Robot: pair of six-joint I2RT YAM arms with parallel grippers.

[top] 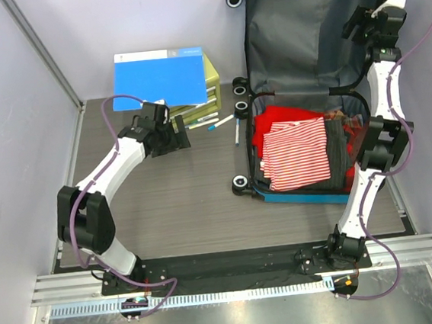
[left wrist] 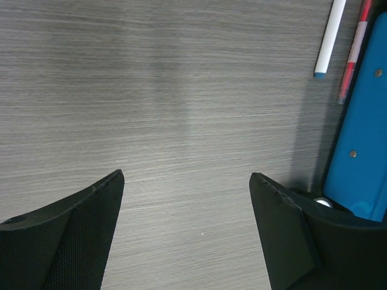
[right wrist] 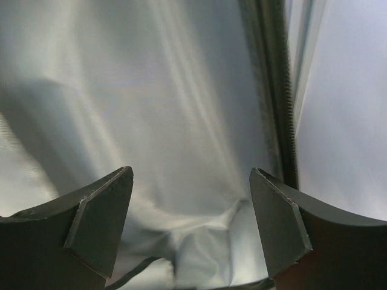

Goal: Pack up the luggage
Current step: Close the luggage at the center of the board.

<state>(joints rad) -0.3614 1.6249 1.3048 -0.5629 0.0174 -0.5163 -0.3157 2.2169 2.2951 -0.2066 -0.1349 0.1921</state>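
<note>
- We see the bench (top: pixel 167 212) carrying the luggage (top: pixel 307 38), which is open with its lid upright at the back wall.
- A striped shirt (top: pixel 298 154) over red cloth (top: pixel 277 119) lies inside the luggage.
- Left of the luggage, the left pincer (left wrist: pixel 187 174) is spread wide and empty.
- Facing the luggage's lid lining, the right pincer (right wrist: pixel 190 171) is spread wide and empty.
- Pens (top: pixel 223 121) lie just left of the luggage.
</note>
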